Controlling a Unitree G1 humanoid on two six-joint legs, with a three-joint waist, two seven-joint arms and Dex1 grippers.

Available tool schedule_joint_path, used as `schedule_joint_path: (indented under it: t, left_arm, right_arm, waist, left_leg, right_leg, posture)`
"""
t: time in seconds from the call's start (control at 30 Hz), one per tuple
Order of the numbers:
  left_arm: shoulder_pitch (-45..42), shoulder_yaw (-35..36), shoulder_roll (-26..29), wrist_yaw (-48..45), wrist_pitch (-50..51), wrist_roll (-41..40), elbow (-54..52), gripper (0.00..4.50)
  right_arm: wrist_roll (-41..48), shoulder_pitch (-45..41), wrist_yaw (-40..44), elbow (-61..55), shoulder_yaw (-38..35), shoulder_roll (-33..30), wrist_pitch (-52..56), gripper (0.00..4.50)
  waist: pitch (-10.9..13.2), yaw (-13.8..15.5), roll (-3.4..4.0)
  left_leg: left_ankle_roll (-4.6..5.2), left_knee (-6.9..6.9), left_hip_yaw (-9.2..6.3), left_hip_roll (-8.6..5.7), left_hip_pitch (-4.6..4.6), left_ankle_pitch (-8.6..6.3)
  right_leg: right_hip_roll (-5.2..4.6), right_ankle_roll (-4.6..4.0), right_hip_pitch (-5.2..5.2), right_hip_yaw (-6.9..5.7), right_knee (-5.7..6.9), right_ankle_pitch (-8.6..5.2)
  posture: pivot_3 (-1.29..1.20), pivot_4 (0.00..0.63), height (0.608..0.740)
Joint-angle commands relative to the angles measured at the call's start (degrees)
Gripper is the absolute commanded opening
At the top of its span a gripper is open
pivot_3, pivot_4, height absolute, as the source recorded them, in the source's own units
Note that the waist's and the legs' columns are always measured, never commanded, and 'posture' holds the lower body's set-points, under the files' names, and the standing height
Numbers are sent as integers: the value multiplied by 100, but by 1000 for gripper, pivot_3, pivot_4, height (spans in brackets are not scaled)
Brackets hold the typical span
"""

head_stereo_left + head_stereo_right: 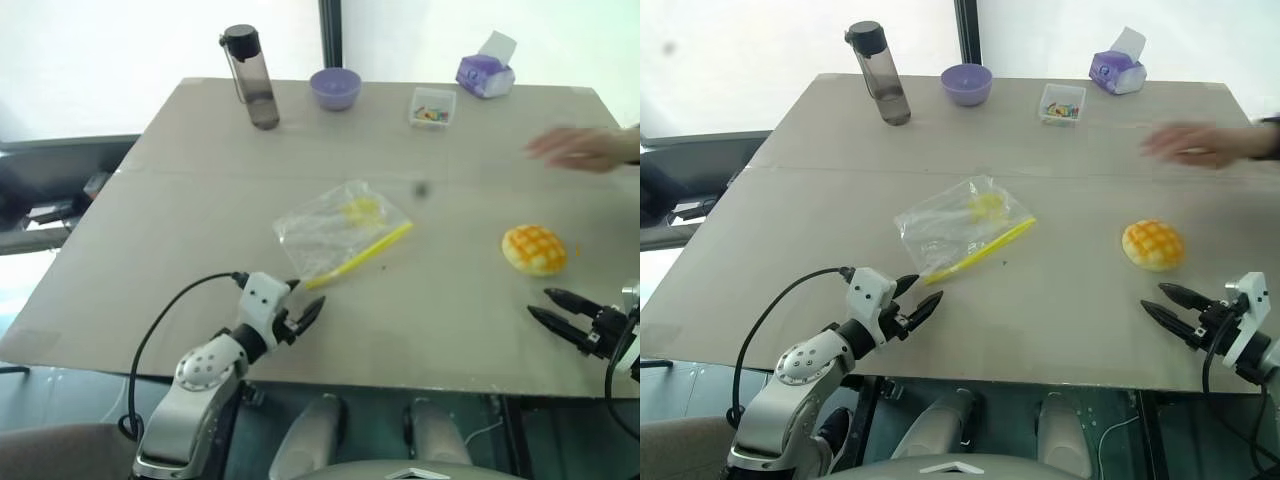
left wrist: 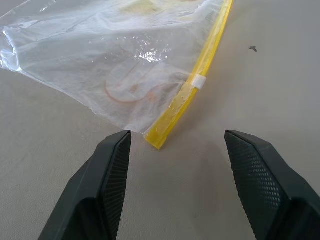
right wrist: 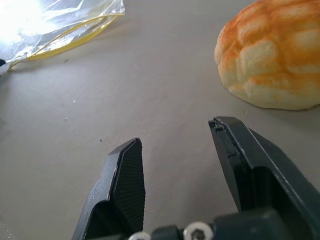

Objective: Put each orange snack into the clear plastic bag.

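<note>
My left gripper (image 2: 172, 145) hung with its jaws spread and nothing in them just short of the clear plastic bag (image 1: 335, 230), whose yellow seal strip (image 2: 192, 90) ended right between my fingertips on the grey table (image 1: 200, 190). My right gripper (image 3: 175, 135) was likewise parted and empty, near the orange snack (image 1: 534, 248) but not touching it, the bun lying well apart from the bag. A person's hand (image 1: 580, 148), blurred, hovered over the far right of the table, perhaps just above it.
</note>
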Motion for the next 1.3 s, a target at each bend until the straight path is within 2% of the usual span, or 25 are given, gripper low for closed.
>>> schedule_joint_path:
  t: [0.03, 0.53, 0.83, 1.07, 1.17, 1.3]
  left_arm:
    - [-108, 131, 79, -65, 36, -147, -212, 3144]
    - [-250, 185, 177, -271, 22, -371, -112, 3144]
    - [48, 331, 274, -407, -163, -485, -76, 3144]
    - [-420, 1388, 82, -36, 218, -1176, 589, 3144]
    - [-976, 2019, 15, 310, 984, -1817, 1131, 3144]
    - [-1491, 2183, 10, 422, 1619, -2191, 1621, 3144]
  right_arm:
    - [87, 14, -3, -127, -183, -11, -103, 2446]
    - [148, 231, -248, -579, -170, 84, 6, 2446]
    - [166, 342, -365, -874, -65, 187, 120, 2446]
    - [236, 160, -427, -1686, 273, 111, 426, 2446]
    - [190, -63, -593, -2218, 550, 103, 601, 2446]
    - [53, -327, -993, -2710, 863, 110, 923, 2446]
  waist:
    - [0, 1, 0]
    - [0, 3, 0]
    - [0, 6, -1]
    - [1, -3, 1]
    - [2, 0, 0]
    - [2, 11, -4]
  left_leg:
    - [0, 0, 0, 0, 0, 0]
    - [0, -1, -1, 0, -3, 0]
    - [0, -1, -2, 1, -3, 0]
    - [0, -1, -7, 7, -1, 0]
    - [0, -1, -7, 5, -1, 0]
    - [-1, 2, -13, 1, -3, 0]
  right_leg:
    - [0, 0, 0, 0, 0, 0]
    - [0, 0, 0, 0, -6, 0]
    - [0, 0, 0, 0, -7, 0]
    - [5, 0, -1, -3, -3, 0]
    - [5, 0, -1, -4, -4, 0]
    - [3, 2, -3, -9, -6, 1]
  posture:
    - [0, 150, 739]
    - [0, 150, 739]
    - [0, 150, 739]
    - [0, 150, 739]
    - [0, 150, 739]
    - [0, 150, 739]
